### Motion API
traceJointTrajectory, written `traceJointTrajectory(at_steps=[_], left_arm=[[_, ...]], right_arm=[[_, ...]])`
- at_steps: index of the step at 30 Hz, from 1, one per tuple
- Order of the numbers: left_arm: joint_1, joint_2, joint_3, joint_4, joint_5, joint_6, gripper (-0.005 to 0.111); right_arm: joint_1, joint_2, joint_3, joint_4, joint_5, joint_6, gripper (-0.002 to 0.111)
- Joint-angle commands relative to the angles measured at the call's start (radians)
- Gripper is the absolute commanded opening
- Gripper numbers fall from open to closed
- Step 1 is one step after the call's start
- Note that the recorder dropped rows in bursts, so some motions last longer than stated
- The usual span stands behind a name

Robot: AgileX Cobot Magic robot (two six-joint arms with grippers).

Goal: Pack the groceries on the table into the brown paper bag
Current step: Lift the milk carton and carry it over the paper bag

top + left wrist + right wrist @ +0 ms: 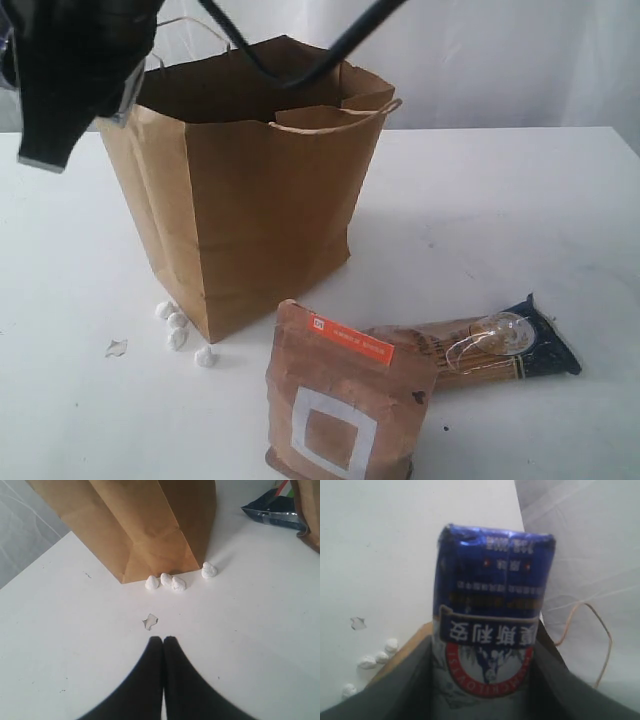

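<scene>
The brown paper bag [260, 200] stands open on the white table [500, 200]. In the right wrist view my right gripper [482, 647] is shut on the small blue-white packet [492, 595], held over the bag's rim [410, 640]. In front of the bag stands the brown pouch with the white square [345, 400], and the blue-ended spaghetti pack [490, 345] lies to its right. Left of the bag, my left gripper [163, 640] hangs shut and empty above the table. The nut jar, tin can and yellow jar are out of view.
Several white crumbs [180, 330] lie at the bag's front left corner, with a small scrap [115, 348] further left. A black arm part [60, 80] and a cable [290, 75] hang over the bag's top. A cord handle [600, 630] sticks out beside the packet.
</scene>
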Motion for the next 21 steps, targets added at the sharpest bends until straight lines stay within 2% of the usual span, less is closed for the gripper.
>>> traceJointTrajectory(at_steps=[1, 12, 21], left_arm=[[-0.004, -0.005, 0.004, -0.007, 0.002, -0.003, 0.0], [-0.004, -0.005, 0.004, -0.007, 0.002, -0.003, 0.0], [-0.004, -0.005, 0.004, -0.007, 0.002, -0.003, 0.0]], right_arm=[[-0.035, -0.026, -0.013, -0.035, 0.016, 0.017, 0.0], [-0.111, -0.028, -0.013, -0.135, 0.029, 0.081, 0.0], [-0.127, -0.026, -0.011, -0.178, -0.025, 0.132, 0.0]])
